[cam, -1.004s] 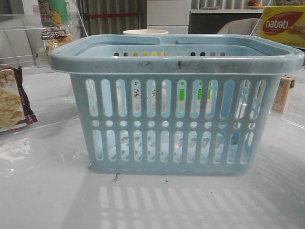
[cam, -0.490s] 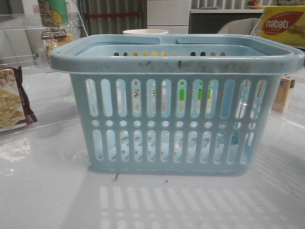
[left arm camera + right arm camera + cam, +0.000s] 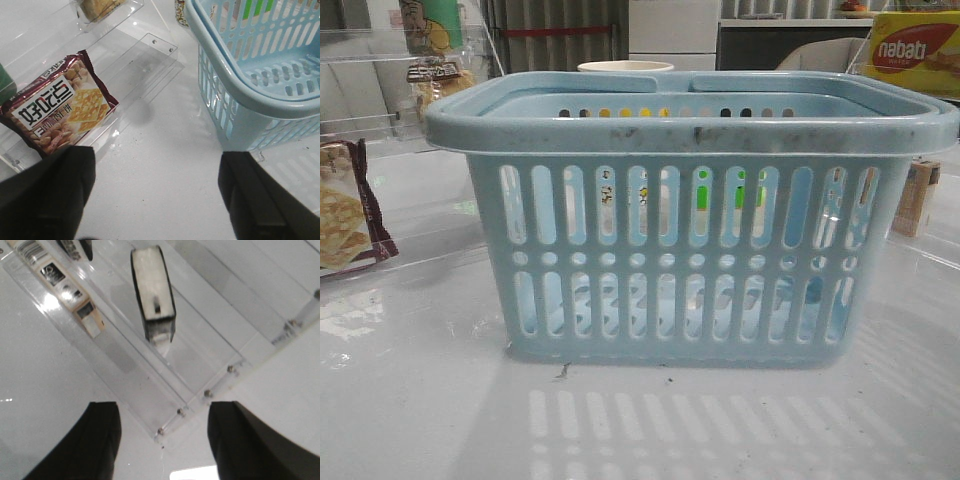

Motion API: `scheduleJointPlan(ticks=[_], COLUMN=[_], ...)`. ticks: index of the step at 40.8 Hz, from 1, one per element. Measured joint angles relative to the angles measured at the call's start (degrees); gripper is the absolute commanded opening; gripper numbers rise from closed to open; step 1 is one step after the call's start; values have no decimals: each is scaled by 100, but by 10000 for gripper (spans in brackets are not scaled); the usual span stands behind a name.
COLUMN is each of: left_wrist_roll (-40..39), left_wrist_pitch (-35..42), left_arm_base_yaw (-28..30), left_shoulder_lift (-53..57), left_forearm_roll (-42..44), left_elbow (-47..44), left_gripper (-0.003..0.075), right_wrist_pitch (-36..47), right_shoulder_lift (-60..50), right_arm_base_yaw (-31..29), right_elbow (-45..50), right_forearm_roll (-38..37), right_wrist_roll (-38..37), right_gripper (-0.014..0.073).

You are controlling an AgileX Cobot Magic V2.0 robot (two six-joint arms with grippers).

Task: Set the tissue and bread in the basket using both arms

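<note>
The pale blue basket stands in the middle of the table; its corner shows in the left wrist view. The bread, a clear packet with a dark label, sits on a clear shelf at the far left; its golden edge shows in the left wrist view. The tissue, a small dark-edged pack, stands on a clear shelf beyond my right gripper, which is open and empty. My left gripper is open and empty over bare table, between the cracker bag and the basket. Neither gripper shows in the front view.
A maroon-edged cracker bag lies on a clear acrylic step at the left. A tan carton lies near the tissue, to the right of the basket. A yellow Nabati box stands at the back right.
</note>
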State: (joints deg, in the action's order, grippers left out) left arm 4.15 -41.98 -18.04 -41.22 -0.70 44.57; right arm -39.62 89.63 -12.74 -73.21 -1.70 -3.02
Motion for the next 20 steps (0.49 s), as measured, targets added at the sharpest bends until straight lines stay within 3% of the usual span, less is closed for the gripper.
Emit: scheduleJointPlan(ticks=[17,20], left_wrist_roll=[0,0], left_wrist_pitch=[0,0], left_arm_base_yaw=[0,0], left_shoulder_lift=[0,0], left_forearm_roll=[0,0], left_elbow=[0,0], left_gripper=[560,560], right_wrist_pitch=[636,718], right_shoulder_lift=[1402,1502], right_arm_base_yaw=[0,0], right_elbow=[-919,-919], right_forearm_roll=[-11,-19], right_wrist_roll=[0,0], right_gripper=[495,438])
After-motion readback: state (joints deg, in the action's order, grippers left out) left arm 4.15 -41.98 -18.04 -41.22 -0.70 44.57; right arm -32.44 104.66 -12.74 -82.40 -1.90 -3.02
